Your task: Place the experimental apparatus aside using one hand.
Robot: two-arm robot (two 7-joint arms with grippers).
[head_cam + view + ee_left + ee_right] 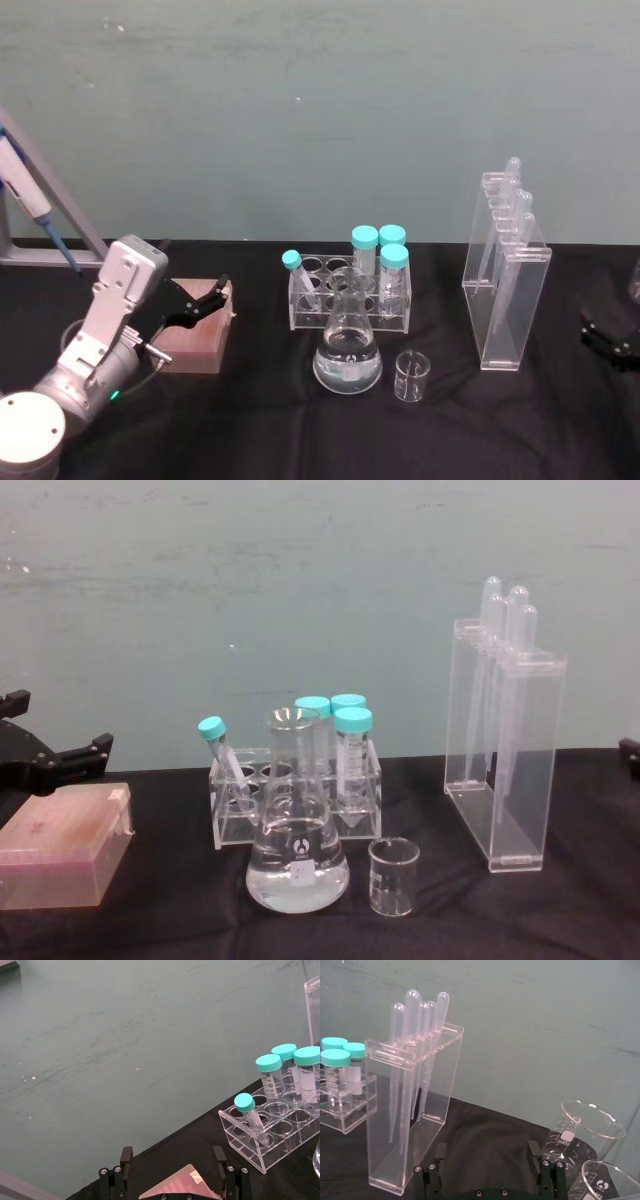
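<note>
The conical flask [348, 345] with clear liquid stands mid-table, and the small glass beaker [411, 377] is just to its right. Further right stands the tall acrylic stand [505, 290] holding several plastic pipettes. My left gripper [205, 300], on a silver wrist, hovers open over a pink box [195, 340] at the left, well apart from the glassware. In the left wrist view its fingers [125, 1160] are spread wide with the box below them. My right gripper [487, 1152] is open at the table's right edge, near the stand [410, 1110].
A clear rack [350, 300] with teal-capped tubes stands right behind the flask. Two larger glass beakers [580, 1145] sit close by the right gripper. A pipettor on a slanted holder [25, 190] is at the far left. The black table [260, 420] meets a green wall.
</note>
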